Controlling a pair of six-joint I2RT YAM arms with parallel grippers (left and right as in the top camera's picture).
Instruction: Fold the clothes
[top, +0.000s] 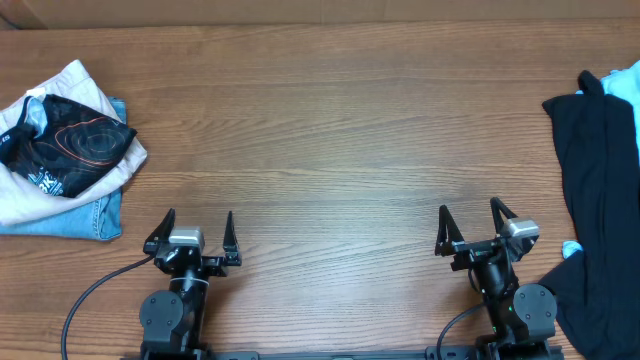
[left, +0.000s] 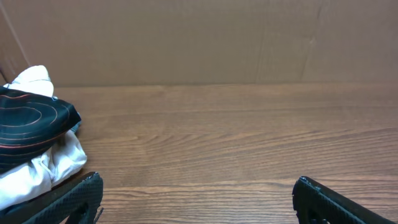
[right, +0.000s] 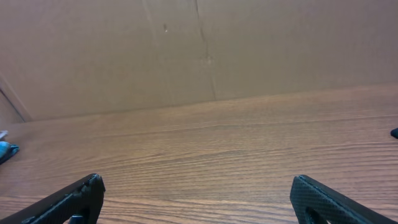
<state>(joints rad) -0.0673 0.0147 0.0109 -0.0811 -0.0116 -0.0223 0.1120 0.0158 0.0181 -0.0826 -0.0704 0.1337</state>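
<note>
The clothes, a black jersey (top: 70, 145) with orange-red contour lines and white lettering, lie bunched on top of a pile at the table's far left. In the left wrist view the jersey (left: 31, 127) shows at the left edge, well beyond the fingers. My left gripper (top: 198, 215) (left: 198, 180) stands open near the front edge, right of the pile, with nothing but bare wood between its fingers. My right gripper (top: 468, 207) (right: 197, 179) is open too, empty, near the front right.
Under the jersey lie beige trousers (top: 78, 82) (left: 56, 162) and blue jeans (top: 85, 215). A heap of plain black garments (top: 600, 190) covers the right edge, with light blue cloth (top: 625, 85) at its top. A cardboard wall (left: 199, 37) backs the table.
</note>
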